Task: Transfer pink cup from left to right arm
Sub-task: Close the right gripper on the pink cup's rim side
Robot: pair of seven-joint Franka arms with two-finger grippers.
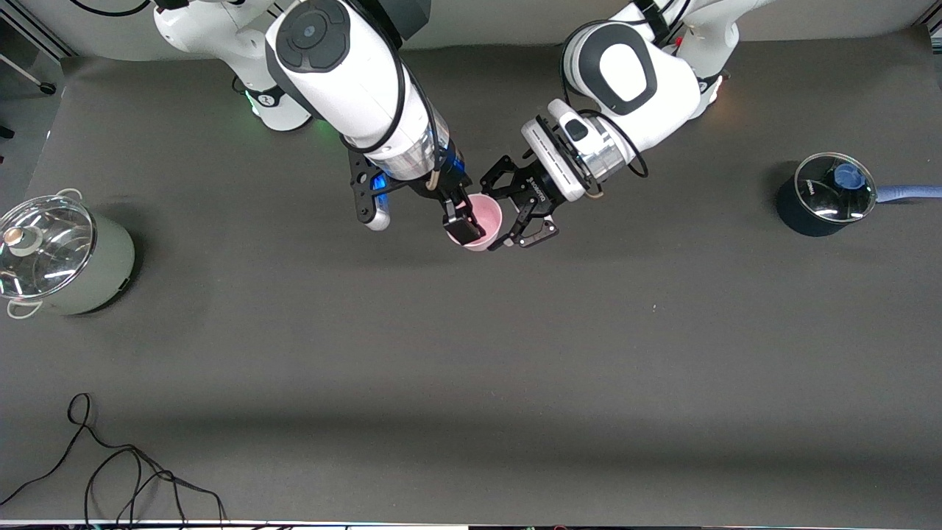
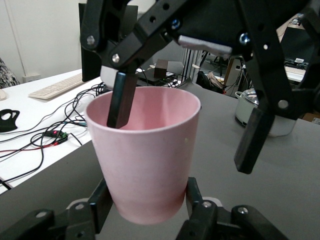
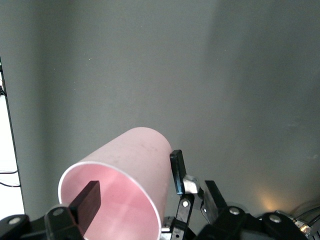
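Note:
The pink cup (image 1: 487, 218) hangs in the air over the middle of the table, toward the robots' bases, tilted with its mouth upward. My left gripper (image 1: 506, 213) is shut on it, its fingers (image 2: 100, 204) pressing both sides of the cup (image 2: 145, 150) near the base. My right gripper (image 1: 465, 223) stands open at the rim. In the right wrist view one of its fingers (image 3: 87, 204) is inside the cup (image 3: 135, 150), and the other finger sits just outside the wall. The right gripper (image 2: 182, 145) shows the same straddle in the left wrist view, with a gap to the outer finger.
A pale green pot (image 1: 70, 258) with a glass lid stands at the right arm's end of the table. At the left arm's end is a dark pot (image 1: 824, 195) with a glass lid and blue handle. A black cable (image 1: 125, 471) lies near the front edge.

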